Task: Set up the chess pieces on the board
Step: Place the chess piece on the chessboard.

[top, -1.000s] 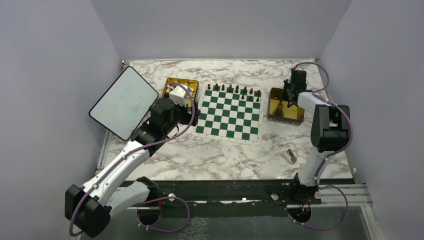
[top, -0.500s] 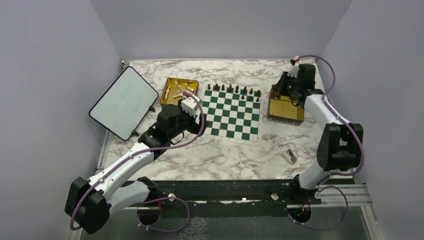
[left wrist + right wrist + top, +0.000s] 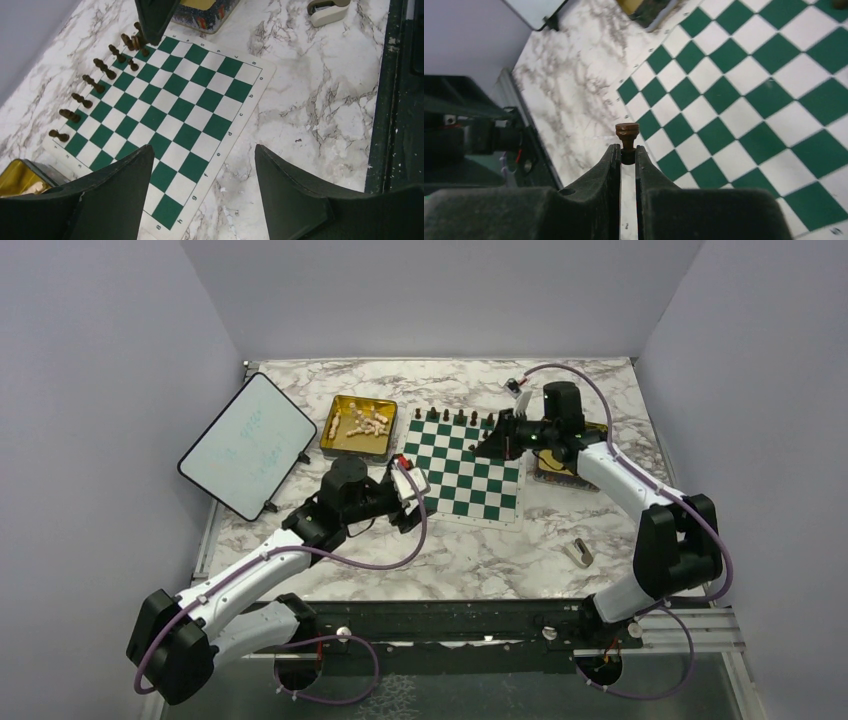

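Over the far right of the board (image 3: 460,480), the right fingers (image 3: 606,170) pinch a dark piece (image 3: 627,134) whose long axis runs along them, while the left fingers (image 3: 125,185) gape empty by its left edge.

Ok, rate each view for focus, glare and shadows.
Top external: even soft light, sharp, no glare on the board. Left wrist: board crisp, the left tool dark and soft in the foreground. Right wrist: the right tool blurs up close, while the brown chess piece it pinches is sharp.
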### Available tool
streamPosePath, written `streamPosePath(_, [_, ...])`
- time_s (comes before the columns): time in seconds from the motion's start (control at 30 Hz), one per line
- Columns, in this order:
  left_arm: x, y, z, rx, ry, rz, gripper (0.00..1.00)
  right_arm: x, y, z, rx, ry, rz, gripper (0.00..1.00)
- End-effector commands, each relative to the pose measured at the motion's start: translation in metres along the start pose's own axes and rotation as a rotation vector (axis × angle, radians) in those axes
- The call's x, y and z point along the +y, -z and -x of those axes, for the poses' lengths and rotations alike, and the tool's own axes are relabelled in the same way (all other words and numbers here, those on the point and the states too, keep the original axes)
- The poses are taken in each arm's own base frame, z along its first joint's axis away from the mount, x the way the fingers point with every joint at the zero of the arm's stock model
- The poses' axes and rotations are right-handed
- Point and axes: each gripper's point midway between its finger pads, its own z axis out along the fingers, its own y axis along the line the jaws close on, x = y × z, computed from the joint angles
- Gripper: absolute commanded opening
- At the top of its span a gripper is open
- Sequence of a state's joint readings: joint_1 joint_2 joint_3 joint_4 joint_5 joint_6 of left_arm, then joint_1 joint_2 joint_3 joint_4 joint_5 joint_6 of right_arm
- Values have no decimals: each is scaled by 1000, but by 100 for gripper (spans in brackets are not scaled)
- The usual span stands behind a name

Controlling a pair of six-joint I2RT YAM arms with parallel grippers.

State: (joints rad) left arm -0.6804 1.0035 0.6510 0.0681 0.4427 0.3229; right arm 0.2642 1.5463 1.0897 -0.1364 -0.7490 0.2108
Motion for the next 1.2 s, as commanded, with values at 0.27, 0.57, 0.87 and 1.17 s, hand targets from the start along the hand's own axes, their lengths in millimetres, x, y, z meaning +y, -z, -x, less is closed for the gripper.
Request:
streamPosePath(0.27, [9, -20, 34, -106, -530, -112, 76, 101, 5, -47, 170, 65, 405, 9])
streamPosePath(0.57, [1, -30, 40, -148, -678, -190, 72, 122, 14, -55, 192, 81, 472, 9])
streamPosePath(0.87, [-9, -38, 40, -158, -695, -259, 66, 129, 12, -51, 183, 88, 488, 9])
streamPosePath(1.17, [-4, -33, 59, -165, -427, -185, 70, 117, 4, -49, 129, 143, 425, 10])
